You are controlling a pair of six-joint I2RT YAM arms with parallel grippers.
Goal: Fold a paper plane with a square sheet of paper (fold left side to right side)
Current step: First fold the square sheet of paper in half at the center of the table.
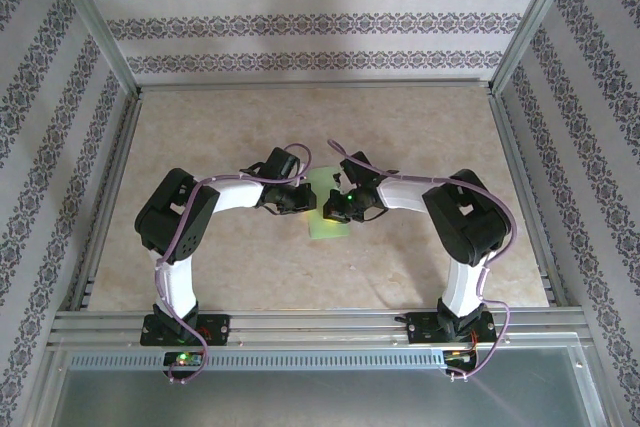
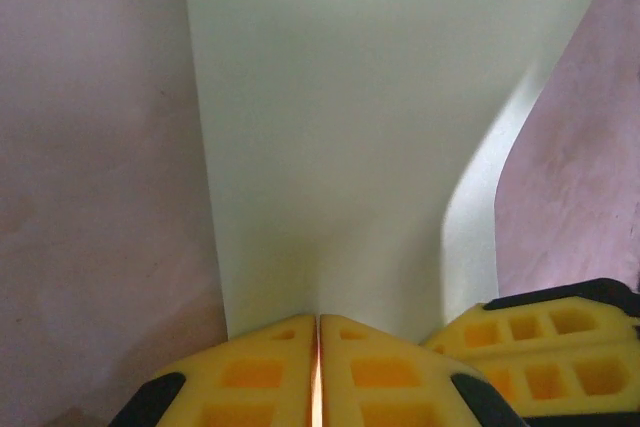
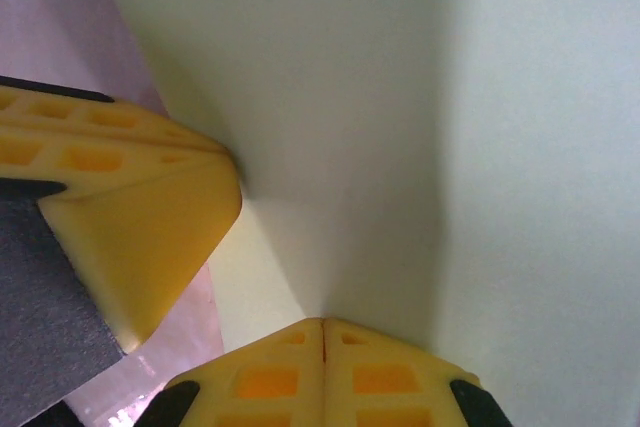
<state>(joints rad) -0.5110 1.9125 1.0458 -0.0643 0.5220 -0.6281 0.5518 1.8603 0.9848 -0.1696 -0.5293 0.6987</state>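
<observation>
Floral-striped wallpaper (image 1: 320, 22) on three sides, a pale marbled table (image 1: 200, 127) in the middle, and both arms are bent in toward each other over it, elbows out, wrists almost meeting at the centre. Between them lies the green paper (image 1: 322, 185), down on the table at mid-depth; from above, a narrow strip of it shows between the two wrists. The left gripper (image 1: 297, 202) sits at the paper's left edge and the right gripper (image 1: 336, 211) over its right half.

Down at the left wrist, the yellow fingertips (image 2: 260, 372) are pressed together with just a hairline slit between them, tips right at the near edge of the paper. Whether any paper is nipped in that slit, I cannot tell. On the right of that view the paper lifts off the table in a curl, and a yellow finger of the right gripper sits just beside it.

Over at the right wrist, the fingertips (image 3: 270, 377) are closed tight as well. Their tips meet the paper, which bends up into a soft valley ahead of them. A finger of the left gripper is close by on the left, against the paper's edge.
</observation>
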